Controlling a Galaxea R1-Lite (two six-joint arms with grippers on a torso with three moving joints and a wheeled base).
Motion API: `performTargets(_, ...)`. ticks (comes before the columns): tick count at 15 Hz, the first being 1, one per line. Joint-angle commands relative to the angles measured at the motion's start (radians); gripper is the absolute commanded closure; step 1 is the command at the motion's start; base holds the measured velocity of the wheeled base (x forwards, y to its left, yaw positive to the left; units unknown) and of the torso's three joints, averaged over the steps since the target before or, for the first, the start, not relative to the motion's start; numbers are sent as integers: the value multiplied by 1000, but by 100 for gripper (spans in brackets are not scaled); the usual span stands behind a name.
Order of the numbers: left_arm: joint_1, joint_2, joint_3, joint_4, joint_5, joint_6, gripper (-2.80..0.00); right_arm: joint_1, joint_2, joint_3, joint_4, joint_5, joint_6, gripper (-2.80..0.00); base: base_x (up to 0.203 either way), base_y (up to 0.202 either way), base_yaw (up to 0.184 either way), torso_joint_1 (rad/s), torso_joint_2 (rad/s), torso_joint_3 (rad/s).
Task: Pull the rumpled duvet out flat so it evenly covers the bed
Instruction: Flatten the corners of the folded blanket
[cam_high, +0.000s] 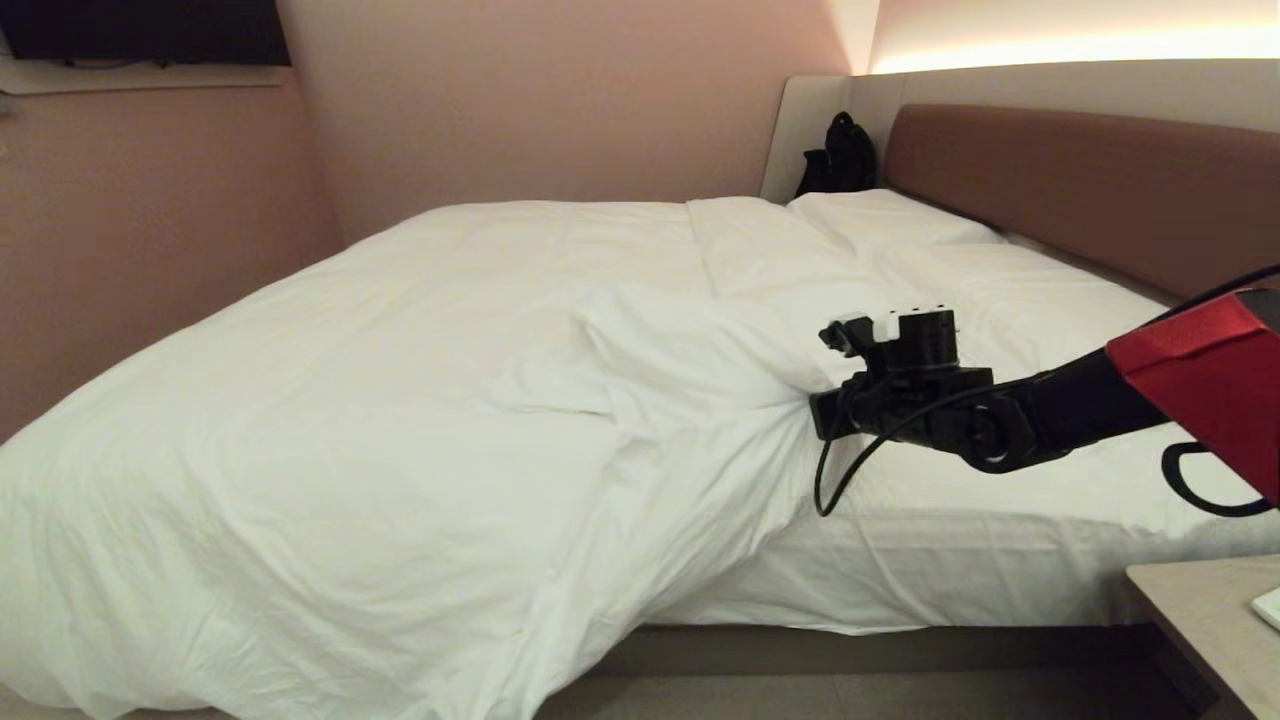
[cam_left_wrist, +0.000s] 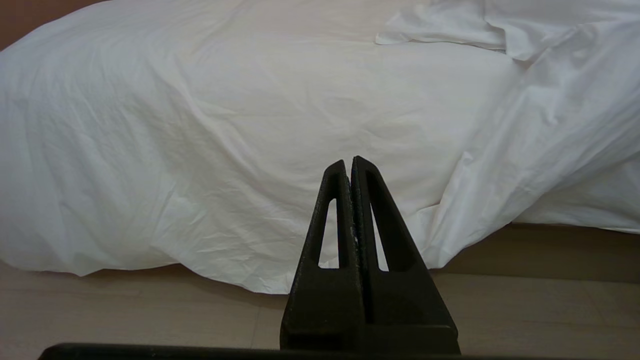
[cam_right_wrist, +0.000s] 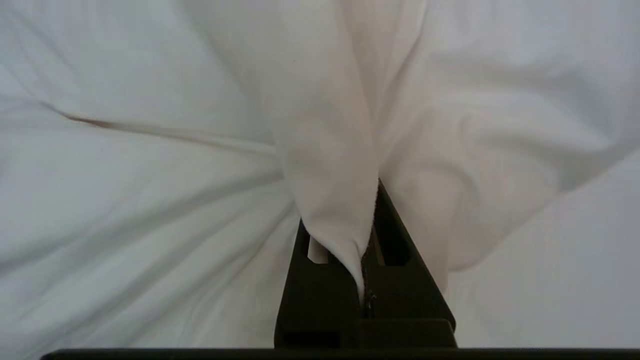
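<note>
Currently right gripper (cam_high: 822, 412) clenched on a bunched edge of the puffy white duvet (cam_high: 420, 400), mid-bed (cam_high: 900, 650); bare sheet (cam_high: 1000, 480) beyond. Left gripper (cam_left_wrist: 350, 165) clamped empty, above floor (cam_left_wrist: 125, 310).

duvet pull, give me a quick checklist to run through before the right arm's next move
1. Right gripper shut on a fold of the duvet: ok.
2. Fold seated deep between the fingers, judged from the right wrist view: ok.
3. Duvet covers the bed evenly: not ok, the near headboard-side part of the mattress is bare.
4. Pull path toward the pillow: ok, though the arm's dangling cable hangs beside the cloth.
5. Left gripper shut, holding nothing, off the bed: ok.
6. Far-side overhang: cannot tell.
</note>
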Motion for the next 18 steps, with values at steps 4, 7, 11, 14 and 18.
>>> performTargets(4,0,0,-1,-1,1,-1,0,-15,-150,173,-5,0,-3,0,0,0,0,0,0,0)
performTargets(7,0,0,-1,-1,1,-2,0,-16,-202,292,-5,-1,-4,0,0,0,0,0,0,0)
performTargets(11,0,0,-1,-1,1,-1,0,-20,-187,415,-65,-5,-12,0,0,0,0,0,0,0)
performTargets(14,0,0,-1,-1,1,-1,0,-28,-113,481,-249,-10,-28,0,0,0,0,0,0,0)
performTargets(18,0,0,0,-1,1,-1,0,-30,-77,478,-267,-9,-31,0,0,0,0,0,0,0)
